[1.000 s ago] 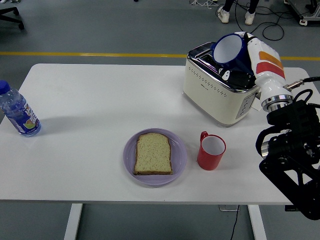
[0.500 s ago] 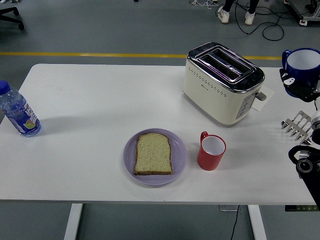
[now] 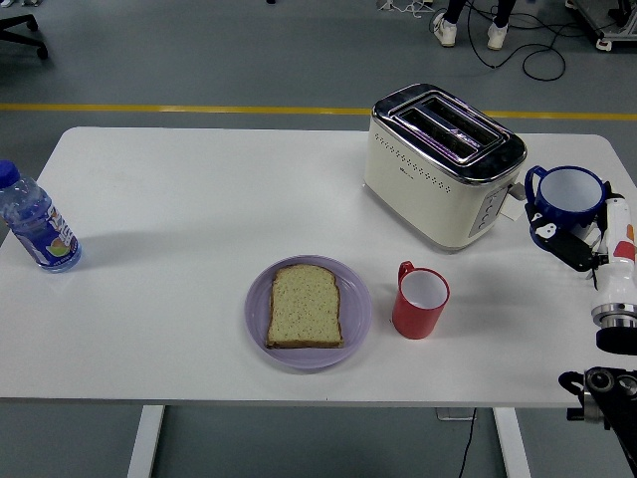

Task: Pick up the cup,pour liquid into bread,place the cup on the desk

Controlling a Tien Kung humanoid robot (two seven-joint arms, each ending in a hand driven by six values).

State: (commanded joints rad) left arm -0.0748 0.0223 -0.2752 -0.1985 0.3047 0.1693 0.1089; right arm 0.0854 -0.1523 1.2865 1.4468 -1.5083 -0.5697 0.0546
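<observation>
At the right edge of the table, the right hand point(image 3: 569, 242) wraps its black fingers point(image 3: 555, 237) around the lower body of a blue cup point(image 3: 565, 194), gripping it from the near side. Its forearm, white with a red-and-orange mark, runs down toward the picture's lower right corner.

That blue cup has a white inside and a blue handle on its left side, turned toward the toaster point(image 3: 443, 164). It is upright, mouth up, its long axis vertical. Its base hangs well above the table point(image 3: 199, 199). No liquid is visible inside.

Just left of the cup stands the cream toaster with its chrome top, slots empty; it sits between the cup and the rest of the table. Nearer the front edge stands a red mug point(image 3: 421, 299), upright, white inside, handle at its upper left. Just beside it on the left, a slice of bread point(image 3: 306, 306) lies flat on a lilac plate point(image 3: 356, 319). Well apart, at the far left edge, stands a water bottle point(image 3: 36, 225) with a blue cap.

A person's feet point(image 3: 468, 32) show on the floor beyond the table.
</observation>
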